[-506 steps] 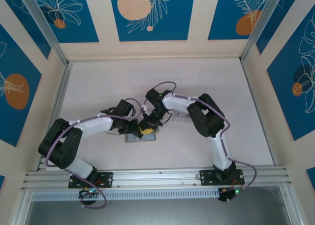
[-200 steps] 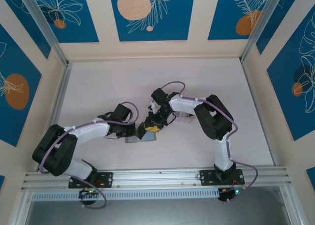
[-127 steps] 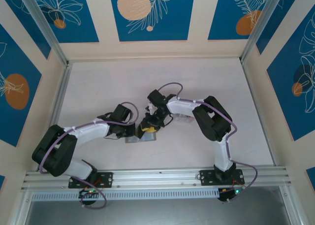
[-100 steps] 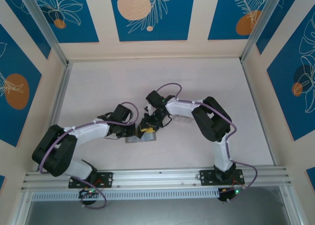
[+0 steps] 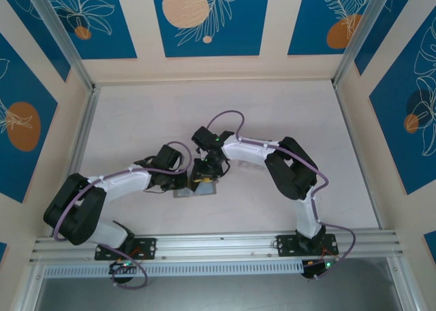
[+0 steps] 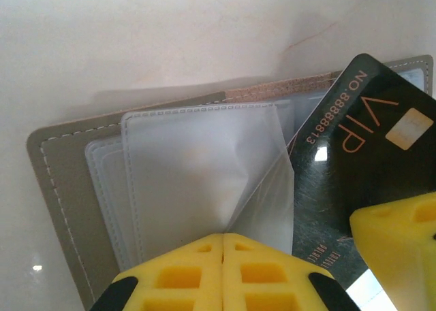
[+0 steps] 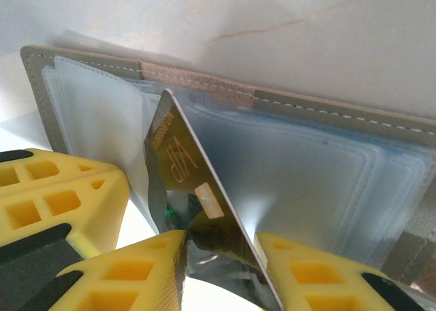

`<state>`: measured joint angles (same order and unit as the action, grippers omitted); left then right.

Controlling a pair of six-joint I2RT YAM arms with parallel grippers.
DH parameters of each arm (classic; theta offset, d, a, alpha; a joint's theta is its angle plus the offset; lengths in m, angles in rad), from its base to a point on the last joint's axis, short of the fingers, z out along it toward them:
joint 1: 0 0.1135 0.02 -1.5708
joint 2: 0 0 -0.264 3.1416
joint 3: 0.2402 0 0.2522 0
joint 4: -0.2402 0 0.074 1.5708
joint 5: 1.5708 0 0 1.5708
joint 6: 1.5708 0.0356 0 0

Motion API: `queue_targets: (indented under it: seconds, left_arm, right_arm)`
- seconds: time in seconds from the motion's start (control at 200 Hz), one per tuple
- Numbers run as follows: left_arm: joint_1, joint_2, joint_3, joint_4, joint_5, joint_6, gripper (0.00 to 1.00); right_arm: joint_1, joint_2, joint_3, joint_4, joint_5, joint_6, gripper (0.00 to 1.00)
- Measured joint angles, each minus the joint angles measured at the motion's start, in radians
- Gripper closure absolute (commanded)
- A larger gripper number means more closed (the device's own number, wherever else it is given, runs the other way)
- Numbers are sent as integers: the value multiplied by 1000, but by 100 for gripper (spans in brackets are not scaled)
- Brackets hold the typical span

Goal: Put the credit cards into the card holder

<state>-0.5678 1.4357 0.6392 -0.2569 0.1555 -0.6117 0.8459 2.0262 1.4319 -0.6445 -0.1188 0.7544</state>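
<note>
The grey card holder lies open on the pale table, its clear sleeves facing up. My left gripper is shut on one clear sleeve and holds its corner lifted. A black credit card marked VIP stands tilted on edge, between the part-open fingers of my right gripper. The card's far corner rests at the sleeves beside the holder's spine. In the left wrist view the black credit card sits right of the lifted sleeve. In the top view both grippers meet over the card holder.
The left gripper's yellow fingers sit close to the left of the card. Aluminium rails and patterned walls bound the table on three sides. Bare table surface lies behind and on both sides of the arms.
My right gripper has stayed over the holder with the black card, its wrist turning. The left gripper has kept its hold on the sleeve.
</note>
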Motion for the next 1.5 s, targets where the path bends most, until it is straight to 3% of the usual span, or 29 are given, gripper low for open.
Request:
queue_targets:
  seconds: [0.54,0.84,1.06,1.24,1.501]
  left_arm:
    - [0,-20,-10,-8,-4,0,94]
    - [0,-38,-10,-29,-4,0,91]
    - [8,-123,-18,-105,35,-13,87]
    - [74,-209,-26,-133,68,-35,89]
    - [110,-134,-48,-168,64,-45,94]
  right_arm:
    - [-26,-5,-90,193,-107,34,76]
    - [-33,-50,-134,282,-187,62,100]
    - [-50,-53,-137,284,-242,34,100]
    - [-60,-37,-137,286,-283,12,100]
    - [-69,0,-139,316,-364,-10,100]
